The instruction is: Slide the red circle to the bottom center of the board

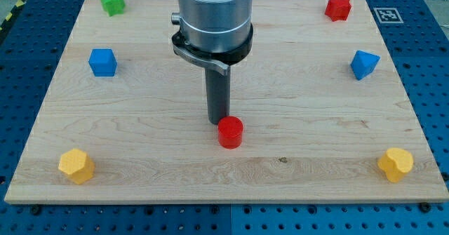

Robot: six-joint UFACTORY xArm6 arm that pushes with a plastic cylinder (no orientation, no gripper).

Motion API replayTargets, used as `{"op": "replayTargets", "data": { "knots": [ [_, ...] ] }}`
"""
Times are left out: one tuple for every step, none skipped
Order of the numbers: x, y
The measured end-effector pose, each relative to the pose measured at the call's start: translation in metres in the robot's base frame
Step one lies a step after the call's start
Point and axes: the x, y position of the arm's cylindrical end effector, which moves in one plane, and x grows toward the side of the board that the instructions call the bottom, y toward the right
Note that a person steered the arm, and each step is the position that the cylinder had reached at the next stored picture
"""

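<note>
The red circle (230,132) is a short red cylinder lying on the wooden board (224,172), near the middle and a little below centre. My tip (217,123) is the lower end of a dark rod hanging from the grey arm body (214,17). The tip stands just above and to the left of the red circle, touching it or nearly so. The circle hides a small part of the rod's lower right edge.
A green star-like block (111,1) is at top left, a red star-like block (338,7) at top right. A blue cube (102,62) is at left, a blue block (364,64) at right. Yellow blocks sit at bottom left (76,165) and bottom right (396,164).
</note>
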Motion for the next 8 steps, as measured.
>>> {"op": "replayTargets", "data": {
  "knots": [
    [0.009,0.006],
    [0.009,0.016],
    [0.009,0.024],
    [0.011,0.025],
    [0.020,0.025],
    [0.026,0.025],
    [0.027,0.025],
    [0.030,0.026]
  ]
}}
